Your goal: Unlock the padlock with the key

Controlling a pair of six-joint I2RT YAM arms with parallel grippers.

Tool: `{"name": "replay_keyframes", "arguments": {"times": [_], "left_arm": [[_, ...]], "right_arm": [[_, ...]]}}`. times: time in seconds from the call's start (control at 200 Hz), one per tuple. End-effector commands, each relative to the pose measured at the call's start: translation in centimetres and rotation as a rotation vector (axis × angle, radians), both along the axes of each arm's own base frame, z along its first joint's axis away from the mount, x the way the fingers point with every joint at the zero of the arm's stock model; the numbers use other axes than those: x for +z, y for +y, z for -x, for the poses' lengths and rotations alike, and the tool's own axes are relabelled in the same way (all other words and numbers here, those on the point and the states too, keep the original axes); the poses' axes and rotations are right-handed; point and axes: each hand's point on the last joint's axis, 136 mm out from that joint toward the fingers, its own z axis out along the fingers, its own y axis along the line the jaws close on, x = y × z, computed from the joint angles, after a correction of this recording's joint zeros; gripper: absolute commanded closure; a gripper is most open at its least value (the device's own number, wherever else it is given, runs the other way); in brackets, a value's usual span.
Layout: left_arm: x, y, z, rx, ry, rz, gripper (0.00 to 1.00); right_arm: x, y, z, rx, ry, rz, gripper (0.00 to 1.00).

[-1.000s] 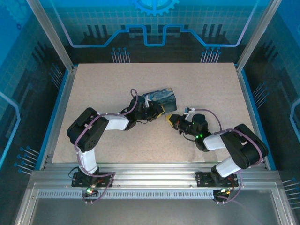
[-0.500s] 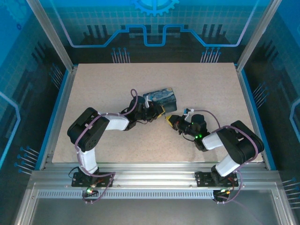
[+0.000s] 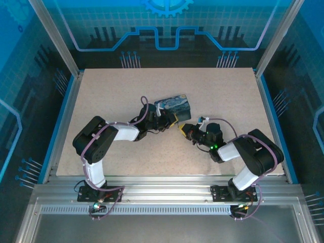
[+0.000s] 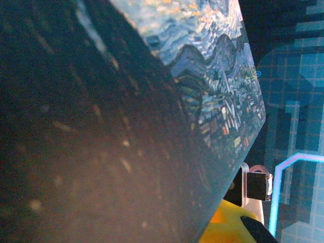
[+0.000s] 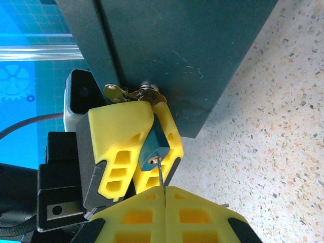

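The padlock, a small dark teal body with a brass keyhole, hangs by its shackle from the latch of the swirl-painted tin. My left gripper is shut on the padlock, one yellow finger on each side. The key is a thin blade that sticks out of my right gripper, which is shut on it. The key's tip sits at the keyhole. From above, the left gripper and the right gripper meet at the tin's near right corner.
The tin's black side stands close behind the padlock, and the tin nearly blocks the left wrist view beside a yellow finger. Speckled tabletop lies open to the right and behind. Blue walls fence the table.
The right arm's elbow has shifted a little to the left, and its gripper has edged slightly toward the padlock. The left arm and the tin have stayed put.
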Motion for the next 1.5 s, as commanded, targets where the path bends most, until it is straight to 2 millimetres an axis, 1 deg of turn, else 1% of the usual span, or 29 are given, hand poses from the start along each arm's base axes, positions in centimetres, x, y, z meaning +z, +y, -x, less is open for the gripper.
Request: {"name": "replay_keyframes", "arguments": {"times": [0.0,0.335,0.58,0.71,0.895,1.176,1.351,1.496], "left_arm": [[0.1,-0.2,0.2,-0.019,-0.001,0.032,1.0],[0.2,-0.2,0.2,-0.022,-0.002,0.036,1.0],[0.4,-0.2,0.1,-0.019,-0.005,0.038,1.0],[0.4,-0.2,0.1,-0.02,-0.004,0.042,1.0],[0.3,-0.2,0.4,-0.024,0.0,0.051,1.0],[0.6,-0.4,0.5,-0.034,-0.002,0.074,1.0],[0.8,-0.5,0.5,-0.032,-0.008,0.082,1.0],[1.0,-0.6,0.4,-0.031,-0.013,0.099,1.0]], "right_arm": [[1.4,0.7,-0.5,0.008,-0.051,-0.023,1.0],[2.0,1.2,-0.7,0.021,-0.067,-0.033,1.0],[2.0,1.4,-0.5,0.029,-0.068,-0.034,1.0],[1.6,1.1,-0.6,0.011,-0.058,-0.027,1.0],[1.6,0.8,-1.1,-0.016,-0.056,-0.032,1.0],[2.5,0.7,-1.7,-0.023,-0.066,-0.053,1.0],[2.3,0.8,-1.9,-0.029,-0.019,-0.088,1.0],[1.0,0.5,-1.9,-0.07,0.057,-0.133,1.0]]}}
